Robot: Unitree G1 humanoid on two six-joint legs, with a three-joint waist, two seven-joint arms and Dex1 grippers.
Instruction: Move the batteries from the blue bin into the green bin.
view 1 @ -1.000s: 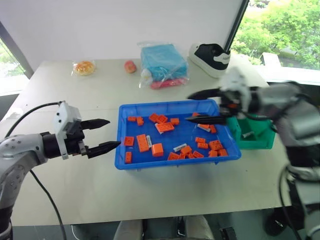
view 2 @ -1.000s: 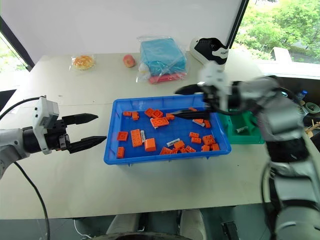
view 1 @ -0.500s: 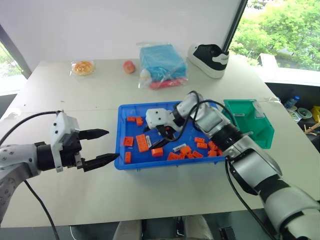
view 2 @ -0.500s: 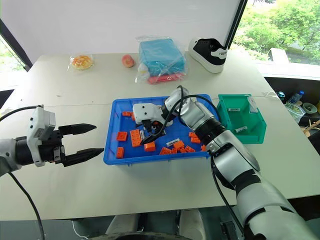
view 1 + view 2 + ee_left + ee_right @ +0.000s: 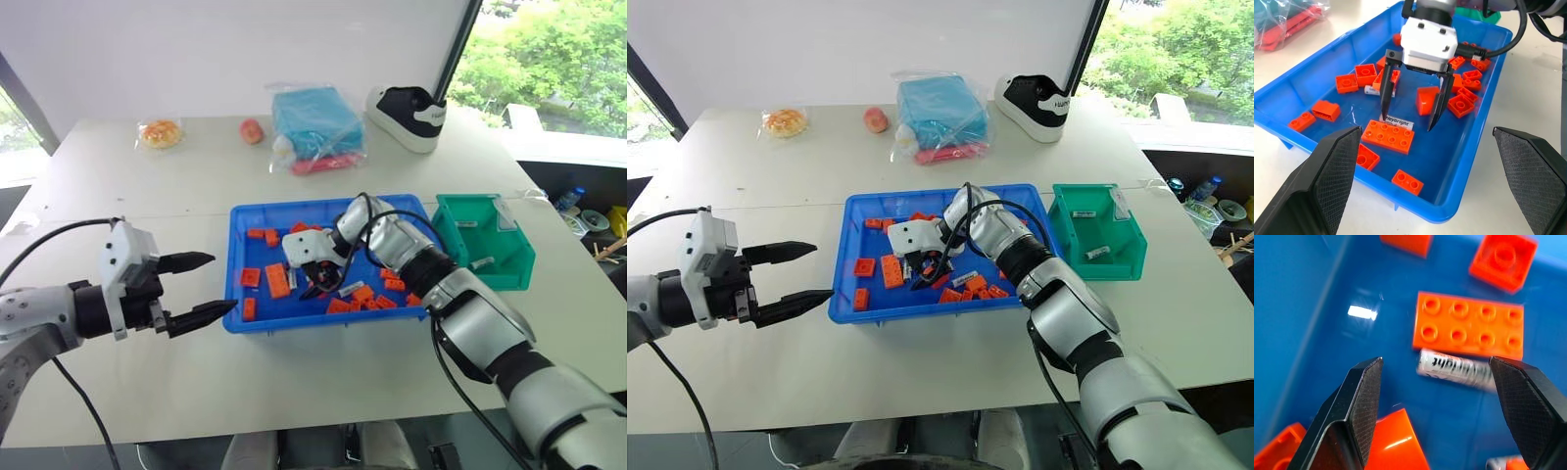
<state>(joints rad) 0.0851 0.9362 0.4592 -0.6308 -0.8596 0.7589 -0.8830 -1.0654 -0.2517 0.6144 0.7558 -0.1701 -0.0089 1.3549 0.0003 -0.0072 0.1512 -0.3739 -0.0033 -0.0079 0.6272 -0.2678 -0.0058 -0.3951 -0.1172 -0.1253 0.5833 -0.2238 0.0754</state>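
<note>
While the right gripper (image 5: 1409, 116) is hung low inside the blue bin (image 5: 245, 318), its 2 fingers are spread wide and nothing is held yet. A battery (image 5: 1396, 120) is straddled by the tips, lying flat on the bin floor right against a long 8-stud brick (image 5: 1387, 136). Another battery (image 5: 1372, 90) is seen just past it among the bricks, and 1 more (image 5: 352, 289) lies further right in the bin. Loads of orange bricks (image 5: 368, 295) are scattered around the blue floor.

Over by the bin's left rim, the left gripper (image 5: 202, 288) is parked above the table (image 5: 147, 196), jaws released, nothing pinched.

To the right of the blue bin, the green bin (image 5: 1129, 269) is sat, with 2 batteries (image 5: 1095, 253) already lying in it.
</note>
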